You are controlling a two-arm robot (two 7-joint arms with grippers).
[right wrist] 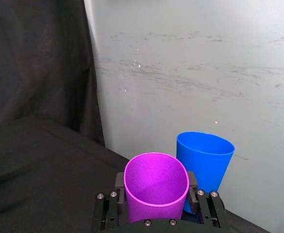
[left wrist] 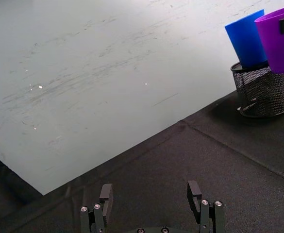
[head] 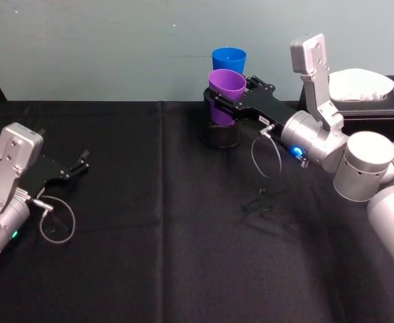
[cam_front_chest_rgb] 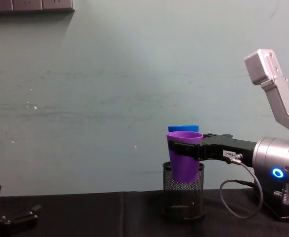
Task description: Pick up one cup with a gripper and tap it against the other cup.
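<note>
My right gripper point(head: 232, 94) is shut on the purple cup point(head: 225, 91), held upright in the air just in front of the black wire-mesh pen holder point(head: 221, 136). Its fingers point(right wrist: 119, 181) clamp the cup's sides below the rim. The blue cup point(head: 229, 59) stands upright right behind the purple one, near the wall. Its base drops behind the holder's rim point(left wrist: 261, 68), so it seems to stand inside the holder. In the right wrist view the two cups point(right wrist: 156, 187) point(right wrist: 205, 160) are side by side; I cannot tell whether they touch. My left gripper point(left wrist: 150, 194) rests open and empty at the table's left.
The black cloth-covered table point(head: 163, 256) runs back to a pale wall. A white cloth point(head: 359, 83) lies on a black box at the back right. A small black scrap point(head: 260, 194) lies on the table by the right arm.
</note>
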